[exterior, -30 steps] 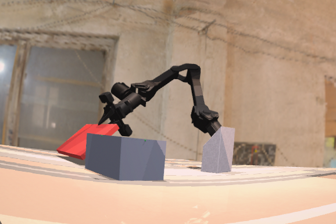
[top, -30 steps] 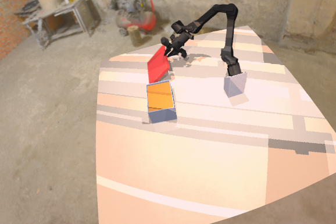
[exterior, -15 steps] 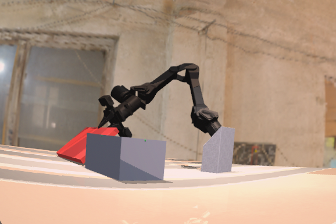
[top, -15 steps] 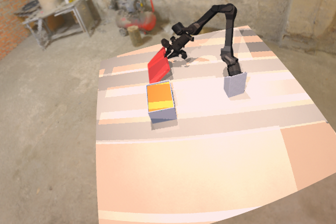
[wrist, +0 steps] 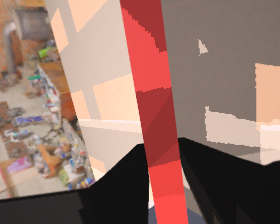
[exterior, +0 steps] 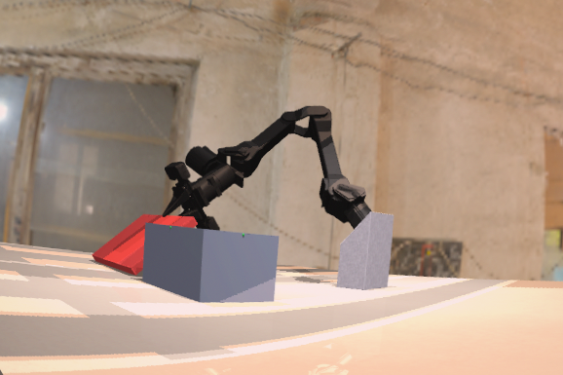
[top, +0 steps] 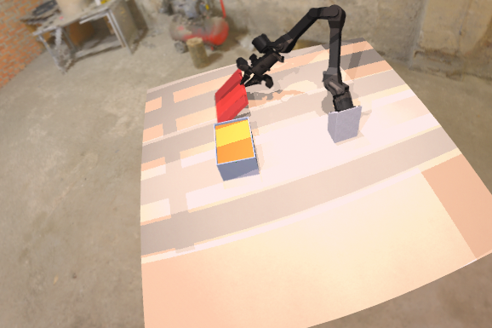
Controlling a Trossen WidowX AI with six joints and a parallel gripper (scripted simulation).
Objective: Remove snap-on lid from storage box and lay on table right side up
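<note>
The red lid (top: pixel 231 96) (exterior: pixel 122 246) (wrist: pixel 151 107) is off the box and behind it in the top view. It is steeply tilted, with its raised edge toward the arm and its lower edge at or just above the table; contact is unclear. My gripper (top: pixel 243 82) (exterior: pixel 178 217) (wrist: pixel 161 148) is shut on the lid's raised edge, with a finger on each side in the wrist view. The blue-grey storage box (top: pixel 238 169) (exterior: pixel 209 266) stands upright and open, its inside orange and yellow. Any gap between lid and box is hard to judge.
The grey arm mount (top: pixel 346 126) (exterior: pixel 367 254) stands on the table (top: pixel 298 256) (exterior: pixel 390 356), right of the box. The table's far and left edges lie beyond the lid in the top view. Striped light and shadow cross the table.
</note>
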